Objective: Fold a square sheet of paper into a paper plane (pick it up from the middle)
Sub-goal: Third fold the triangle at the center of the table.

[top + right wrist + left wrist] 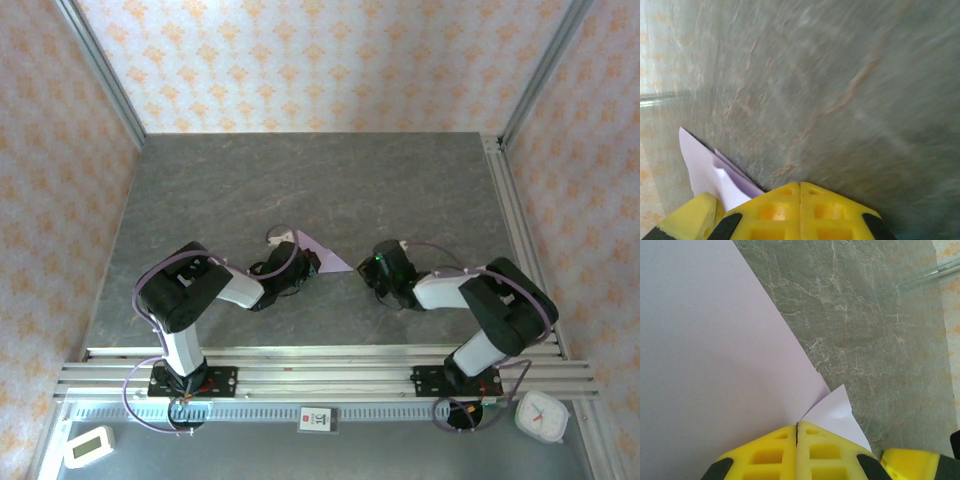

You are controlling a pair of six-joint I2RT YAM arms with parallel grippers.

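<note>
1. Both yellow pincers are pressed together: the left pincer is clamped on the sheet of paper, the right pincer on nothing.
2. Smooth lilac paper, folded to a point, is seen at the middle of the grey-veined worktop.

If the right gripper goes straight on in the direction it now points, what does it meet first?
Most likely the table, since the shut right gripper faces grey stone-like surface. The lilac paper lies off to one side, outside that line. The view is blurred, so depth is uncertain.

Yellow right pincer fingers pressed together, folded lilac paper at lower left, blurred grey marbled table
</note>
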